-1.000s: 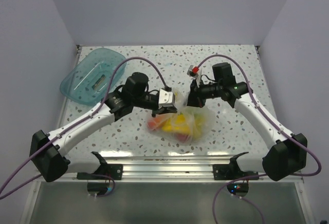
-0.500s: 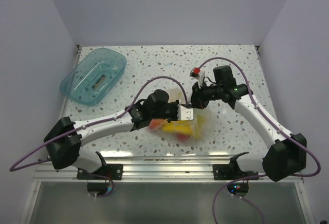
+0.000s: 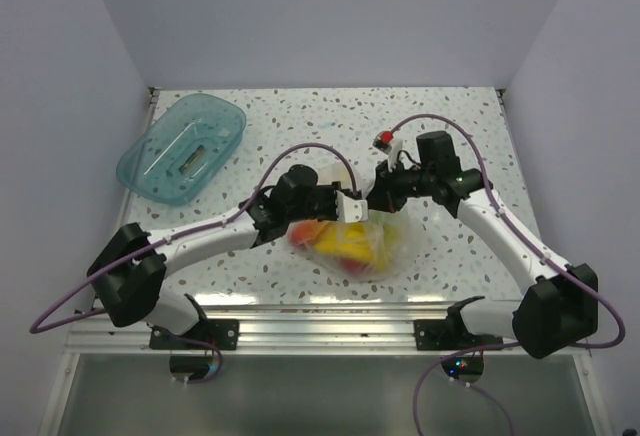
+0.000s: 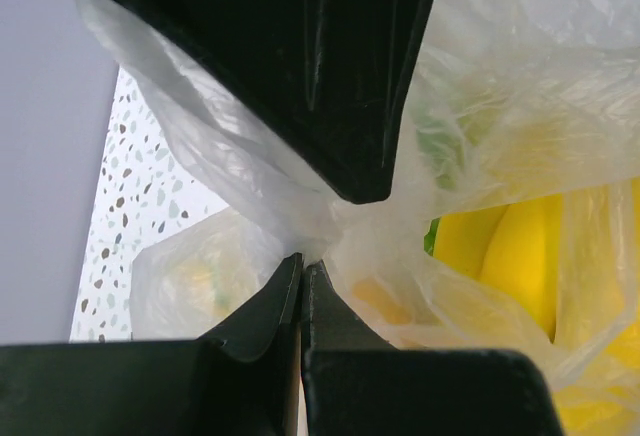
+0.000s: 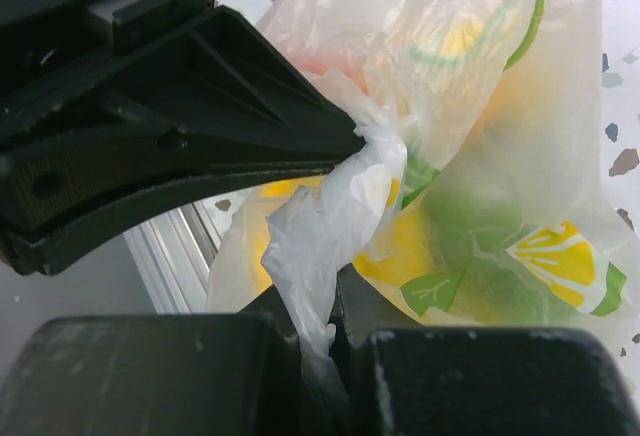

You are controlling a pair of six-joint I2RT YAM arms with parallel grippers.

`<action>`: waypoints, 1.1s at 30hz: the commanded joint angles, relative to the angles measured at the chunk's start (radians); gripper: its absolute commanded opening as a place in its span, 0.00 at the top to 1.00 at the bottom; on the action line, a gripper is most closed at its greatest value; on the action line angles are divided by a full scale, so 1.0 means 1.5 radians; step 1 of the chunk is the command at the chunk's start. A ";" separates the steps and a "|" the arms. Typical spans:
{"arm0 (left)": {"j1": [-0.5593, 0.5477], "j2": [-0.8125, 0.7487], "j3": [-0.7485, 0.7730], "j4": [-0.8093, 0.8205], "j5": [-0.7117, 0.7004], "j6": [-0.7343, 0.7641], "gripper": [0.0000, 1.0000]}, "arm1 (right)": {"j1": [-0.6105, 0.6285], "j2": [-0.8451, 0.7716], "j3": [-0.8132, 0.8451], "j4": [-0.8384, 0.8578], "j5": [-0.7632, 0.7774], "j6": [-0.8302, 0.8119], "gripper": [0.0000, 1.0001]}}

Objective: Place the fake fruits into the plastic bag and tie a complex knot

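The plastic bag [image 3: 372, 246] lies at the table's front middle with the fake fruits [image 3: 340, 240] inside, yellow, red and orange showing through. My left gripper [image 3: 354, 207] is shut on a gathered twist of the bag [image 4: 262, 181] at its top; the yellow banana bunch [image 4: 505, 256] shows through the plastic beside it. My right gripper [image 3: 379, 197] is shut on a bag handle strip [image 5: 325, 221], right next to the left gripper [image 5: 170, 156]. The two grippers nearly touch above the bag's mouth. Green and yellow shapes [image 5: 480, 226] show through the bag.
A teal translucent oval tray [image 3: 182, 146] stands at the back left. The metal rail [image 3: 330, 316] runs along the table's near edge just in front of the bag. Walls close the table at the left, right and back.
My left gripper swung right and forward over the bag, then drew back beside the right gripper. The right gripper stayed almost in place. The bag's top is bunched tighter.
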 commanded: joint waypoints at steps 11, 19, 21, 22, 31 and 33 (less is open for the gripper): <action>0.087 -0.039 0.186 -0.313 0.237 0.000 1.00 | -0.096 -0.147 -0.076 0.257 0.006 0.422 1.00; 0.067 -0.019 0.181 -0.452 0.309 -0.049 1.00 | -0.097 -0.189 -0.156 0.343 0.049 0.555 1.00; 0.062 -0.020 0.153 -0.432 0.320 -0.092 1.00 | -0.097 -0.198 -0.160 0.331 0.068 0.559 1.00; 0.059 -0.021 0.147 -0.426 0.325 -0.104 1.00 | -0.097 -0.200 -0.168 0.329 0.072 0.565 1.00; -0.029 0.000 0.053 -0.310 0.258 -0.215 1.00 | -0.097 -0.223 -0.226 0.404 0.102 0.624 1.00; -0.032 0.014 0.034 -0.284 0.209 -0.240 1.00 | -0.097 -0.224 -0.228 0.403 0.098 0.623 1.00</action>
